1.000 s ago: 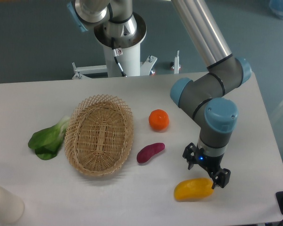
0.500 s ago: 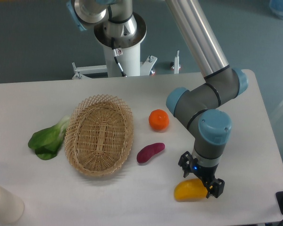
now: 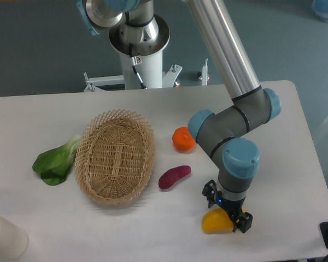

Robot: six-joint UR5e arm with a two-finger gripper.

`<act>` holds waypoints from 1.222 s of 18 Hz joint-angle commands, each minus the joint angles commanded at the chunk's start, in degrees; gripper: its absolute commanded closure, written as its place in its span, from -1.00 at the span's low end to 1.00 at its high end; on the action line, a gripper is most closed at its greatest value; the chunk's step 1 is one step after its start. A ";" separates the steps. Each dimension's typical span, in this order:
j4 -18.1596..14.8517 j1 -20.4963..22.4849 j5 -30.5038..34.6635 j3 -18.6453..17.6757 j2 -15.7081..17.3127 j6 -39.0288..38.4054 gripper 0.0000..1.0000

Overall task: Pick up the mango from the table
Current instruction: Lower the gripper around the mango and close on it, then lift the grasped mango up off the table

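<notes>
Over the last second we slid the gripper leftward along the lower right of the frame, from beside the right end of the mango to directly above its middle. That told us the approach was nearly finished: the fingers now straddled the fruit, one at its upper left and one at its lower right, so we judged the next step to be closing and lifting.

Reading from the left of the frame, the leafy green lay at the left edge, the wicker basket beside it, then the purple-red vegetable and the round orange near the centre; none of these had moved. The mango itself rested on the table in the lower right, where it had been, partly hidden under our wrist.

Our arm came down steeply from the top centre, bent at the elbow above the table's right side, and the wrist pointed straight down. The fingers were spread apart around the mango; we could not tell whether they already touched it.
</notes>
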 joint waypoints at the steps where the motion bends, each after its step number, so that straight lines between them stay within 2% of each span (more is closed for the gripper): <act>1: 0.00 -0.61 1.84 0.09 -0.18 0.00 -1.00; 6: 0.00 -0.79 3.44 0.26 -0.44 -0.26 -0.98; 12: -0.09 -0.79 3.53 0.18 -0.18 -0.70 -0.53; 13: -0.09 -0.88 3.53 0.18 0.00 -0.79 -0.41; 22: -0.44 -0.97 3.62 0.09 1.67 -0.79 -0.32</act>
